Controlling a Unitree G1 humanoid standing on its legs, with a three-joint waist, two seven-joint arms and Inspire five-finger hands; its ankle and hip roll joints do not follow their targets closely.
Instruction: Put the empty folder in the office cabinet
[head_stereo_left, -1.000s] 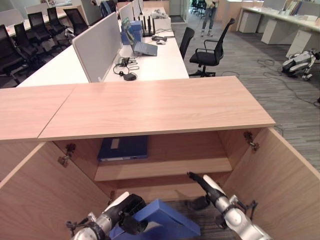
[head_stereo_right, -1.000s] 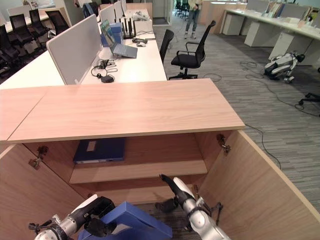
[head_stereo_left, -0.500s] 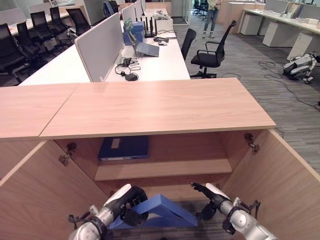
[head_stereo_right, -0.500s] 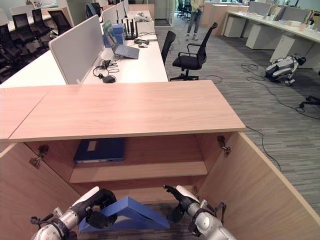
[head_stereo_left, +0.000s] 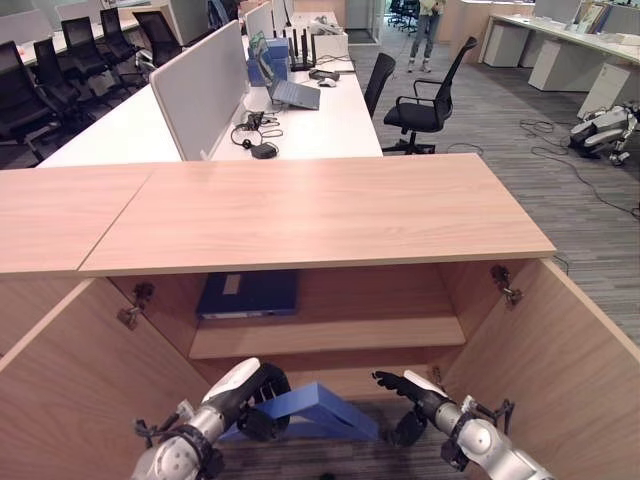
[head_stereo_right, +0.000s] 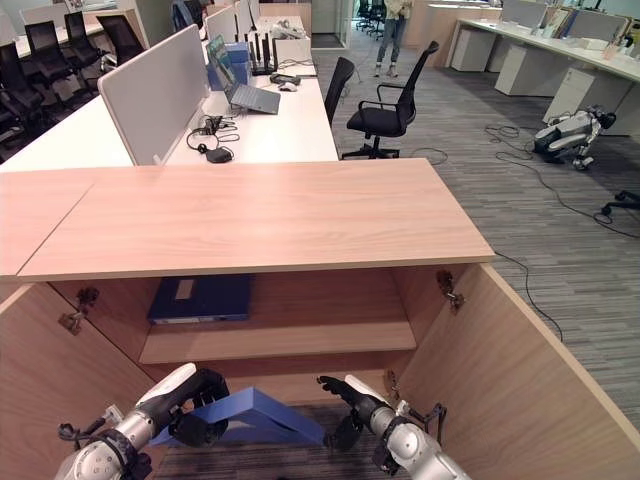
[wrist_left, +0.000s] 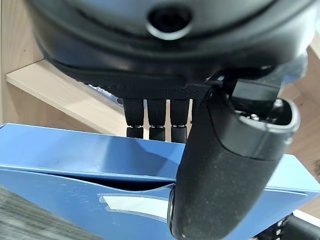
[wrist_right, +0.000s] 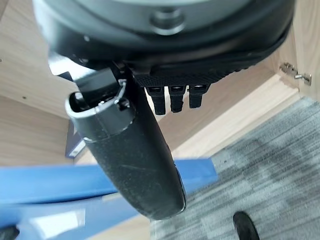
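Left hand (head_stereo_left: 248, 395) pinches the near-left end of the blue folder (head_stereo_left: 318, 409), fingers curled over its top cover, thumb under/against the side; the left wrist view shows the same, w/ fingers (wrist_left: 156, 119) over the blue edge and the thumb down across the front. Right hand (head_stereo_left: 410, 392) sits at the folder's right end, fingers relaxed and roughly straight, holding nothing as far as we can see; whether it touches the folder we can't tell.

The folder is low, in front of the open office cabinet (head_stereo_left: 330, 338), at the mouth of the bottom compartment, tilted w/ its covers gaping in a tent shape, so it reads as empty. It's not yet on a shelf. Up on the middle shelf (head_stereo_left: 410, 333), at the far left, lies a second dark blue binder (head_stereo_left: 247, 294), flat. Both cabinet doors (head_stereo_left: 565, 350) stand wide open left and right.

Step in hand, we judge: bringing the folder to the right hand to grasp, carry not done, placement not done. Next move calls for closing the right hand on the folder's right end, so that both hands hold it. Right hand could steady the far end so the gaping cover doesn't catch. Bkgd: desks w/ a laptop (head_stereo_left: 292, 95) and an office chair (head_stereo_left: 425, 100), none in the way.
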